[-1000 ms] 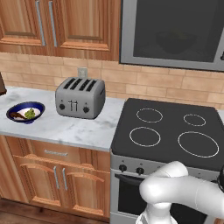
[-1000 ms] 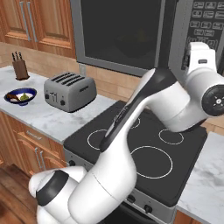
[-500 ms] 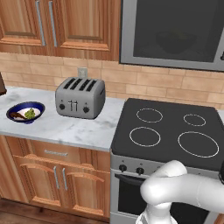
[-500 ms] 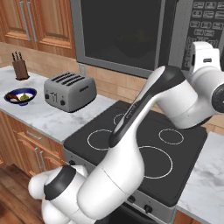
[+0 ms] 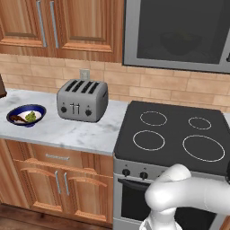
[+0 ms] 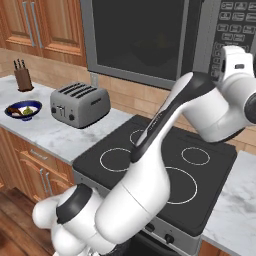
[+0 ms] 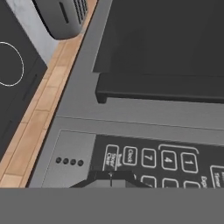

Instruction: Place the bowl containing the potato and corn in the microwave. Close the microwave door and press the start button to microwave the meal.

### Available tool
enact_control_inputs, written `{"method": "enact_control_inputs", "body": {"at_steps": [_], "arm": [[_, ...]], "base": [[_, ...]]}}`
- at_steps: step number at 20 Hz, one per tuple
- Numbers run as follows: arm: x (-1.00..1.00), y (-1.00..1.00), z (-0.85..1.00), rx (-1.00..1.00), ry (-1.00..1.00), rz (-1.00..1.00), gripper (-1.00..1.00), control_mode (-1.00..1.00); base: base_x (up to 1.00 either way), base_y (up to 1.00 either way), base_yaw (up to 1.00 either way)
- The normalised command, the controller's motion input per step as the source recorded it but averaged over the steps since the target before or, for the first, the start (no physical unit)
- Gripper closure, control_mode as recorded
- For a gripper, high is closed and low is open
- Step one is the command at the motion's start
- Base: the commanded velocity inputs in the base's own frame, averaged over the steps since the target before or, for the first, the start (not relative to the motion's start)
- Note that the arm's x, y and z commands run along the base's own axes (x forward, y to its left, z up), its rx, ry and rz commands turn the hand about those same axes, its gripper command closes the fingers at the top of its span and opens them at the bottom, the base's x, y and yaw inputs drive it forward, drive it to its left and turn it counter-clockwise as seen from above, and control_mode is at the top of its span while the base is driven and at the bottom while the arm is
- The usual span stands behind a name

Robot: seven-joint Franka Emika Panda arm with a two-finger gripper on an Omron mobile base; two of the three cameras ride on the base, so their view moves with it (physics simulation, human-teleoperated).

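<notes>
Gripper (image 7: pixel 110 178) sitting with its 2 fingertips pressed together, nothing pinched between them, hovering right at the keypad (image 7: pixel 162 159) of the microwave (image 6: pixel 150 40); whether the tips are touching the panel cannot be told. In the hand view the number keys are lying at 12 to 3 o'clock of the tips. Microwave door (image 6: pixel 137 37) standing closed, its long dark bar handle (image 7: pixel 157 89) running across the hand view above the keypad. Through the dark glass in the left base view a dim bowl (image 5: pixel 179 44) is showing inside the microwave; its contents are too dark to tell. White arm (image 6: pixel 165 135) reaching up over the stove (image 5: pixel 173 137). Toaster (image 5: pixel 82 99) standing at 9 o'clock of the stove, blue-rimmed bowl (image 5: pixel 26 115) farther at 9 o'clock.
</notes>
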Motion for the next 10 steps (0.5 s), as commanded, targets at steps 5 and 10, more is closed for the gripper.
{"method": "enact_control_inputs", "body": {"at_steps": [5, 10], "arm": [[0.11, -0.13, -0.04, 0.00, 0.00, 0.00, 1.00, -1.00], [0.14, -0.19, -0.08, 0.00, 0.00, 0.00, 1.00, -1.00]], "base": [[0.00, 0.00, 0.00], [0.00, 0.00, 0.00]]}}
